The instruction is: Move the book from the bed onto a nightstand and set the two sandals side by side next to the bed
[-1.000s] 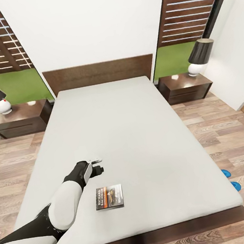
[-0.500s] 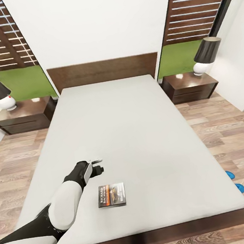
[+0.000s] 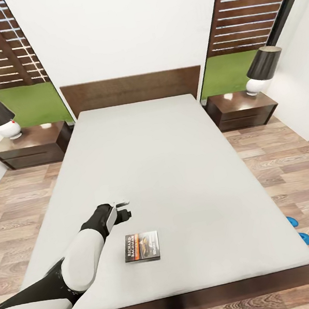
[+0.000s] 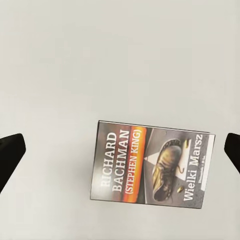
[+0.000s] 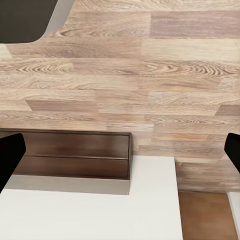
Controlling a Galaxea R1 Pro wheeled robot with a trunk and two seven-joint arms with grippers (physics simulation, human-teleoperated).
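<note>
Lying flat on the bed [image 3: 176, 171], near its foot, the book [image 3: 141, 246] sits just beside the left gripper [image 3: 125, 209].

The book is a thin paperback — dark cover, orange band, white "RICHARD BACHMAN" lettering, a boot photo. In the left wrist view the left gripper's fingertips [image 4: 10, 155] stand wide apart above it, holding nothing. The right gripper's fingertips [image 5: 11, 150] are likewise spread over the wood floor [image 5: 150, 75]. Two blue sandals [image 3: 297, 230] peek out by the bed's right edge — nightstands [image 3: 31, 146] flank the headboard.

Wood-plank floor [image 5: 150, 75], dark bed frame [image 5: 75, 155] corner
</note>
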